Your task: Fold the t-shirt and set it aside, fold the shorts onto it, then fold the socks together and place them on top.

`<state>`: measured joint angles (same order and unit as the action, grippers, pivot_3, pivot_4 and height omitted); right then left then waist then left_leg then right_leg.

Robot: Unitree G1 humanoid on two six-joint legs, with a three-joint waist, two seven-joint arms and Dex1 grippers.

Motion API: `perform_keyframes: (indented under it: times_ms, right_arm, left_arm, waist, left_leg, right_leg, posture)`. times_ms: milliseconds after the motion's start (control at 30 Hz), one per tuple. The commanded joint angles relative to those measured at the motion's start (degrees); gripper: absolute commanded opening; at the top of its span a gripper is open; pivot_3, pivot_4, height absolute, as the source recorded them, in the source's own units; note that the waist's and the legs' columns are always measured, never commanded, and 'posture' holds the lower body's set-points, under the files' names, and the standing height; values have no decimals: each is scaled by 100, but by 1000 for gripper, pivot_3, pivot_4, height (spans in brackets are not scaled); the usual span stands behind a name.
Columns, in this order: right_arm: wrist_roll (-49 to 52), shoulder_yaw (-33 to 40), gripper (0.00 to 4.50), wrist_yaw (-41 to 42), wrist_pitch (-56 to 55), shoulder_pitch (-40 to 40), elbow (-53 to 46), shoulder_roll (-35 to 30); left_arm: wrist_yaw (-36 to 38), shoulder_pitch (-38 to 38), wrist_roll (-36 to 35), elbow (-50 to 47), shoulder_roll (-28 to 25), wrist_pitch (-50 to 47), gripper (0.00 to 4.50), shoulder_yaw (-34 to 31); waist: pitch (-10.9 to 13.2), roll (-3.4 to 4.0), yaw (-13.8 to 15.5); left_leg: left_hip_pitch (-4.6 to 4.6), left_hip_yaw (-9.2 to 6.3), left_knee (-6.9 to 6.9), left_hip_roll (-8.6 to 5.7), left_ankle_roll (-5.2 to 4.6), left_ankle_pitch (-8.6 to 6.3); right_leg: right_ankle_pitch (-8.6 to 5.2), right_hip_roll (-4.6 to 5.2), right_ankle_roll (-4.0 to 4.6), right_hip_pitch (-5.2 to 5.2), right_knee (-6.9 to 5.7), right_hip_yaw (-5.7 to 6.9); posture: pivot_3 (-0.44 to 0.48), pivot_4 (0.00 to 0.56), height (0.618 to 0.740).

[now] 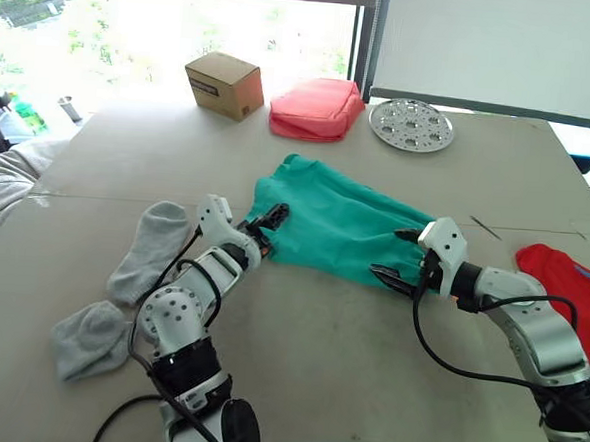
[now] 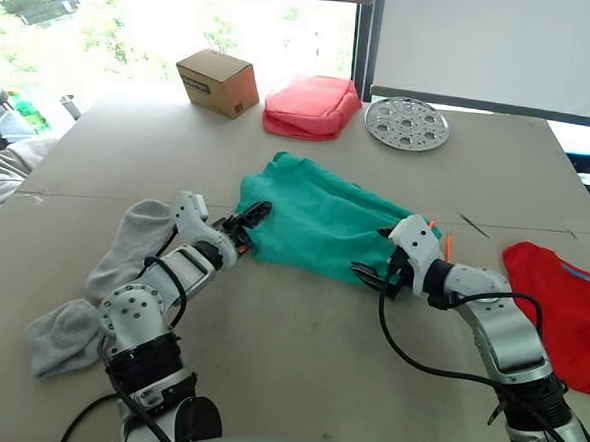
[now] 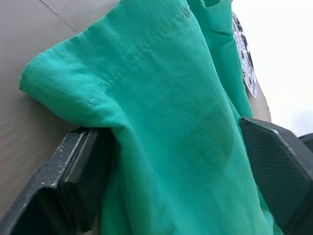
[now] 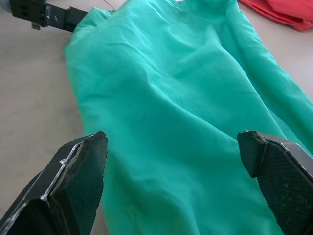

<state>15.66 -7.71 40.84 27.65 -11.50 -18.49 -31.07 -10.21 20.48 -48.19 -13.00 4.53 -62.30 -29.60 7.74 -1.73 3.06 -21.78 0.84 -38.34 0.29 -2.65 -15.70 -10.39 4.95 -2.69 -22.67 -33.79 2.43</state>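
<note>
1. Shorts point(image 1: 340, 224) in hand, mid-bench point(image 1: 295, 381); I judge this the second stage of the task, the fold of the shorts just starting or partway.
2. T-shirt point(image 1: 571, 293) lies at the bench's right edge, well apart from the shorts. It looks flat and smooth, so I take it as folded and set aside, though part of it runs out of view and I cannot confirm a neat fold.
3. Socks point(image 1: 120, 291) lie loose and separate on the left of the bench, one near my left elbow, the other nearer the front edge. Not yet paired. That stage is untouched.
4. My left tool point(image 1: 266, 222) sits at the near left corner of the shorts. In the left wrist view teal cloth runs between its spread fingers point(image 3: 68, 181); I cannot tell whether they pinch it.
5. My right tool point(image 1: 403, 256) is at the near right edge of the shorts, fingers wide apart with cloth lying between them, not clamped.
6. Long axis of the shorts runs from far-left to near-right across the bench, the wider end pointing toward the coral pouch point(image 1: 317, 107), the narrower end toward my right tool.
7. Left to do: finish folding, carry the shorts onto the t-shirt, then the socks.
8. Cardboard box point(image 1: 223, 84) and perforated metal disc point(image 1: 411, 124) stand at the far edge.
</note>
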Motion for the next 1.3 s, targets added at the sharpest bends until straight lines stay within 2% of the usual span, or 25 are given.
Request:
perform_keyframes:
  times_ms: [33,133,200,400,533,600,733,800,1000,1133,1200,1300]
  right_arm:
    - [64,252,4500,-108,39,42,-357,-41]
    - [102,338,4500,-193,98,168,-562,-40]
    - [141,433,4500,-257,122,242,-686,-31]
    - [313,819,4500,-453,214,449,-1053,-33]
    - [370,921,4500,-505,247,498,-1161,-47]
    - [388,967,4500,-522,262,527,-1198,-62]
    - [466,1168,4500,-538,327,633,-1307,-126]
    - [483,1233,4500,-561,349,673,-1357,-165]
    - [574,1604,4500,-746,543,984,-1724,-246]
    - [681,1817,4500,-863,742,1392,-2143,-259]
    - [682,1834,4500,-866,796,1621,-2330,-295]
    - [745,1859,4500,-932,889,1805,-2521,-277]
  left_arm:
    - [167,61,357,453,17,266,2630,600]
    - [103,60,583,472,-25,519,935,673]
    - [73,49,616,420,-60,564,18,619]
    - [-312,13,471,9,-294,1270,18,-149]
    - [-288,96,645,-194,-758,1801,18,-318]
    - [164,111,942,-334,-1243,2070,18,39]
    - [1754,516,1815,-638,-2490,2765,18,1556]
    - [2468,681,2233,-656,-2868,3240,18,2272]
    - [4711,846,3119,-635,-3471,4424,18,4425]
    - [6042,559,3313,-287,-3690,5066,18,5304]
    - [6462,588,3225,2,-3708,5091,18,5385]
    - [7383,589,3405,386,-4198,5385,18,5542]
  waist:
    - [-1,2,53]
    - [0,4,104]
    - [0,4,104]
    - [1,5,-34]
    - [9,1,-152]
    - [13,0,-172]
    - [24,-5,-81]
    - [27,7,-65]
    - [35,24,-87]
    - [39,29,-116]
    - [38,30,-124]
    - [39,29,-149]
  left_leg:
    - [-3,-5,-1,-2,-1,1]
    - [-14,-22,-4,-13,-8,6]
    - [-21,-35,-5,-17,-9,7]
    - [-24,-36,9,-5,-8,7]
    - [-23,-32,18,5,-6,7]
    - [-21,-30,19,7,-5,7]
    - [-27,-33,16,2,-3,8]
    - [-31,-33,14,-3,-3,7]
    - [-26,1,17,-7,-5,6]
    - [-25,21,25,7,-17,-1]
    - [-25,27,27,12,-18,-1]
    - [-28,29,25,18,-18,0]
  right_leg:
    - [0,1,-1,0,0,-2]
    - [0,2,-1,0,0,-10]
    - [0,2,-1,0,1,-8]
    - [-2,-12,-3,-5,6,-7]
    - [-2,-31,-2,-9,12,-8]
    - [-3,-31,-2,-10,11,-9]
    - [-3,-27,-1,-10,11,-7]
    - [-3,-22,-1,-10,18,-7]
    - [-3,-10,-3,-13,22,-25]
    - [-4,-12,-6,-30,19,-44]
    - [-4,-16,-7,-36,19,-52]
    - [-24,-20,-38,-44,14,-53]
  posture:
    - [0,150,739]
    - [0,150,739]
    - [0,150,739]
    - [0,150,739]
    - [0,150,739]
    - [0,150,739]
    - [0,150,739]
    - [0,150,739]
    - [0,150,739]
    - [0,150,739]
    - [0,150,739]
    - [0,150,739]
